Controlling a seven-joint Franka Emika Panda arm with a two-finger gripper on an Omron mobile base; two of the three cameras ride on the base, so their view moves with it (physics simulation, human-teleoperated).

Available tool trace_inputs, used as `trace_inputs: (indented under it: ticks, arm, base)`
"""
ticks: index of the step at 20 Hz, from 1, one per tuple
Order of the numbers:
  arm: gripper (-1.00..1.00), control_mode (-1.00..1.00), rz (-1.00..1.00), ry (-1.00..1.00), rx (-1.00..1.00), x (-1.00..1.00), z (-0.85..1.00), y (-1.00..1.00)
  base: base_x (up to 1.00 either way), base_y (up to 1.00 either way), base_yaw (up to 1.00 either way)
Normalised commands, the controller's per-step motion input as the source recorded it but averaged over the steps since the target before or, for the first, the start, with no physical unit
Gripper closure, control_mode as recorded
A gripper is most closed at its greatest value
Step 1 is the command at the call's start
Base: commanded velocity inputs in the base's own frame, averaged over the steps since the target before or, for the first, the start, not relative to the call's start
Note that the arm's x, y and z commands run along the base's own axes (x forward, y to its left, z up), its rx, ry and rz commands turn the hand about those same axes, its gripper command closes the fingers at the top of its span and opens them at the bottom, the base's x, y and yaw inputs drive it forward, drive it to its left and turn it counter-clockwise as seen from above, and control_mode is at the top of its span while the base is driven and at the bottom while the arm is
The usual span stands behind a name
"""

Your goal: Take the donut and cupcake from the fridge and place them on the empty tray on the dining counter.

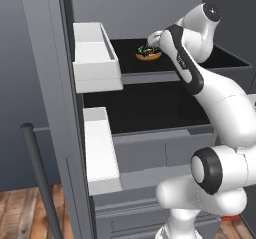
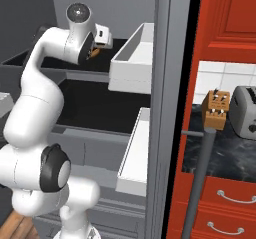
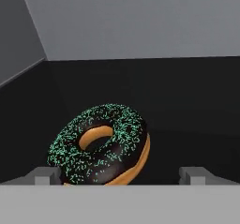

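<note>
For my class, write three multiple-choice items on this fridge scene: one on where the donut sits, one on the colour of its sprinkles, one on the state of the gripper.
1. Where is the donut?
A. On the upper black shelf of the fridge
B. In a white door bin
C. On the wooden floor

2. What colour are the donut's sprinkles?
A. Pink
B. Teal-green
C. Yellow

3. How does the gripper stand?
A. Shut on the donut
B. Shut and empty
C. Open, a finger on each side of the donut

Key:
1. A, the left base view shows it lying on the top black shelf beside the upper white door bin.
2. B, the hand view shows teal-green specks over dark icing.
3. C, in the hand view the fingertips stand wide apart, the donut between them, not clamped.
</note>
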Motion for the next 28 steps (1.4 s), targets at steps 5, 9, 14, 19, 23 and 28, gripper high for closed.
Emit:
trace_inputs:
  ticks: [5,9,14,19,23,28]
  arm:
    - [-1.0,-1.0,0.0,0.05,0.0,0.25,-0.13,0.0]
    - [-1.0,-1.0,0.0,0.07,0.0,0.33,-0.17,0.0]
    - [-1.0,-1.0,0.0,0.02,0.0,0.39,-0.05,0.0]
    - [-1.0,-1.0,0.0,0.0,0.0,0.36,0.0,0.0]
    - [-1.0,-1.0,0.0,0.02,0.0,0.22,-0.15,0.0]
    - [-1.0,-1.0,0.0,0.09,0.02,-0.18,-0.41,0.0]
  base:
    - [0.0,0.0,0.0]
    - [0.0,0.0,0.0]
    - [0.0,0.0,0.0]
    - [0.0,0.0,0.0]
    - [0.0,0.0,0.0]
    - [0.0,0.0,0.0]
